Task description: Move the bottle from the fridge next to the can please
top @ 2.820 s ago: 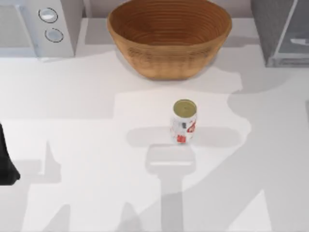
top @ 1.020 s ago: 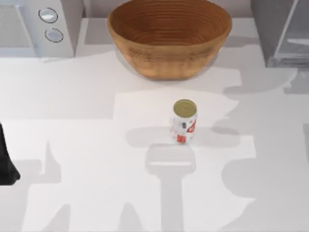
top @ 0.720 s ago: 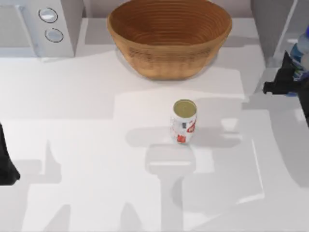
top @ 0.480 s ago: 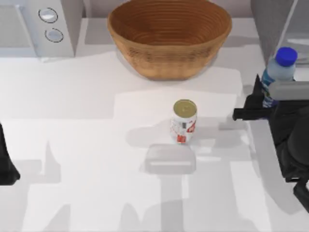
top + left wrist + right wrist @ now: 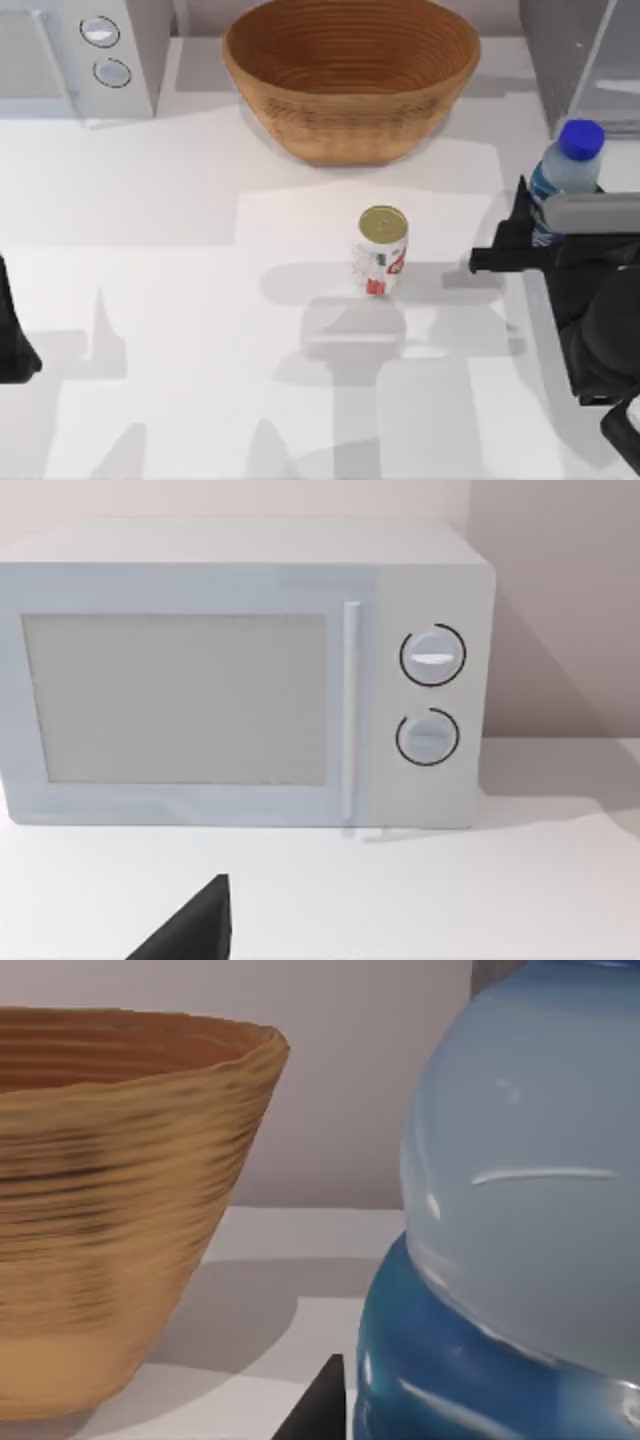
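— White tabletop runs under everything we see: microwave at the back left, woven bowl at the back middle, fridge in the back right corner. Where do we have the bottle?

— We carry the bottle in our right gripper, clamped about its blue-labelled body, blue cap up, so its long axis stands roughly upright. It sits out in front of the fridge, near the table's right edge.

— And the can?

— The can stands upright near the middle, well apart from the bottle and to its left. So we judge the coming move is a lowering of the bottle roughly where it is, without knocking the can.

— Our left arm?

— Our left gripper is parked at the left edge, facing the microwave; we cannot tell how its fingers stand.
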Robot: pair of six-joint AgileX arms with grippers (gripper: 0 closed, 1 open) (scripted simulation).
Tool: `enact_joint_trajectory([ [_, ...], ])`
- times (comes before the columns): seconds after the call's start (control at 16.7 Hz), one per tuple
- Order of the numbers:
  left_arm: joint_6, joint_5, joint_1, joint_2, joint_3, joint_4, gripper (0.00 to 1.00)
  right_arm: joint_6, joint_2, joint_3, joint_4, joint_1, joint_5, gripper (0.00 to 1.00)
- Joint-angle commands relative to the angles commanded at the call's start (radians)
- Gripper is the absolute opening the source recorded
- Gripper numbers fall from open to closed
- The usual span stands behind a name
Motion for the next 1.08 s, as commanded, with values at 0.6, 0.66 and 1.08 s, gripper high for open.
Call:
enact_joint_trajectory([
  [0.6,0.0,0.0,0.0,0.0,0.0,0.0,1.0,-0.002,0.001,-0.003,0.002,0.003,0.003,0.38],
  [0.66,0.0,0.0,0.0,0.0,0.0,0.0,1.0,-0.002,0.001,-0.003,0.002,0.003,0.003,0.45],
  [1.08,0.0,0.0,0.0,0.0,0.0,0.0,1.0,-0.002,0.001,-0.003,0.002,0.003,0.003,0.98],
])
